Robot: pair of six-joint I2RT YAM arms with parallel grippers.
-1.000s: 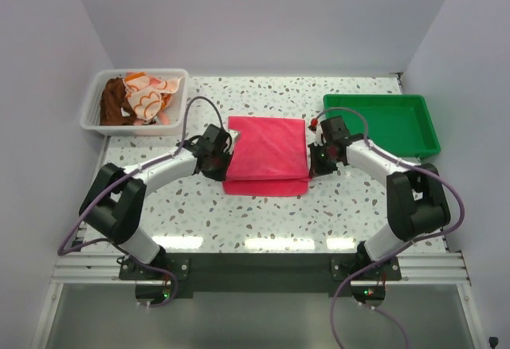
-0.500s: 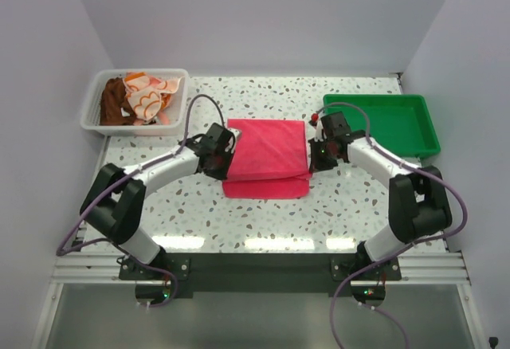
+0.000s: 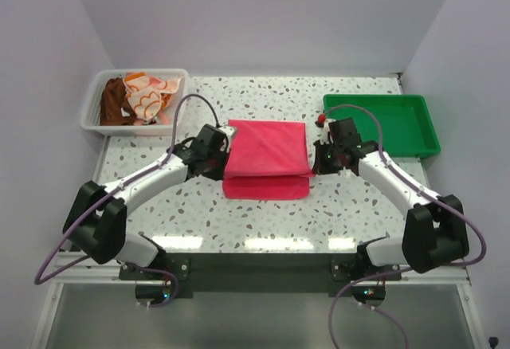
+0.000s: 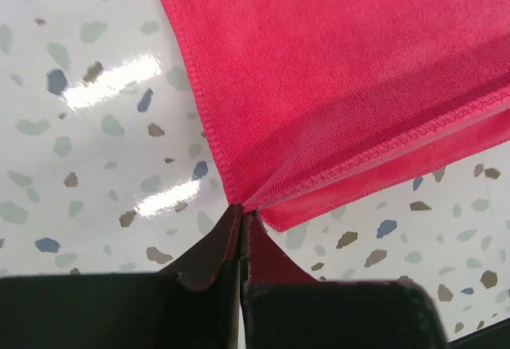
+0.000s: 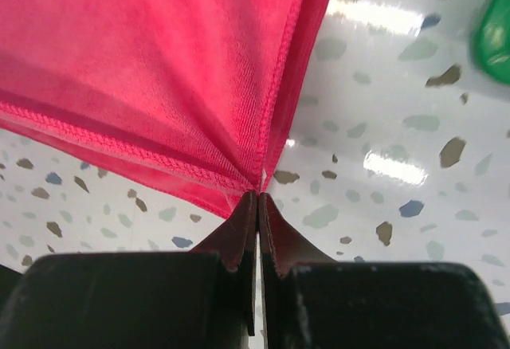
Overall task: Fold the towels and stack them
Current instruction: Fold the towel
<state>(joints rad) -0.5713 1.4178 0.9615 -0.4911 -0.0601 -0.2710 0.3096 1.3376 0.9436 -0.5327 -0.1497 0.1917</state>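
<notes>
Top external view: the hot pink cloth towel (image 3: pixel 267 146) runs 9-to-3 o'clock between the arms. The left fingers (image 4: pixel 211 247) and right fingers (image 5: pixel 236 233) are each clamped shut on one end, equally near.

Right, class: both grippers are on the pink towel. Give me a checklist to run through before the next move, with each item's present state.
1. Left gripper shut on a corner of the pink towel: ok.
2. Right gripper shut on the opposite corner: ok.
3. Upper layer's edge level with the lower layer's near edge: not ok, a strip of the lower layer shows.
4. Number of layers in each pinch: cannot tell.
5. Tray free to take a towel: ok.
6. Other towels inside the basket, away from the fold: ok.
</notes>
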